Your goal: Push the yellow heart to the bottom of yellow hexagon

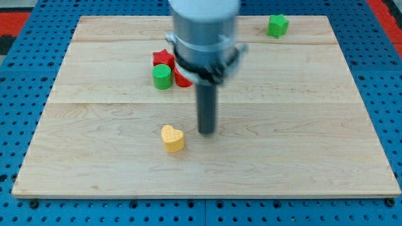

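Note:
The yellow heart point(172, 138) lies on the wooden board point(301, 144), a little below the view's centre. My tip point(206, 132) is just to the right of the heart, a short gap away, not touching it. No yellow hexagon shows in the view; the arm's grey body point(204, 34) hides part of the board's top middle.
A green cylinder point(162, 76) sits against a red star point(164, 59) at the upper left of centre, with another red block point(182, 78) partly hidden behind the arm. A green block point(277, 25) lies near the board's top right edge.

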`<state>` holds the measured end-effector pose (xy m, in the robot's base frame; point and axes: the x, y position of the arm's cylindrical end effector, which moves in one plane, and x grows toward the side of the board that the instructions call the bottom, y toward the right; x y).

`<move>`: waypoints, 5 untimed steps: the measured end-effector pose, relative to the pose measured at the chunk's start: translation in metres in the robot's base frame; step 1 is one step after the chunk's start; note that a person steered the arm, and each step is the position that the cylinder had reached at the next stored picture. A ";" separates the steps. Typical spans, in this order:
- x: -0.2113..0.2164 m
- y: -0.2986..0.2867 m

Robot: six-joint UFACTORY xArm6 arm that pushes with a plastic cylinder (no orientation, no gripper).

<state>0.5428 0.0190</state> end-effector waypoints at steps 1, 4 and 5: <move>0.052 -0.053; -0.060 -0.029; -0.103 0.007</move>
<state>0.4403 0.0257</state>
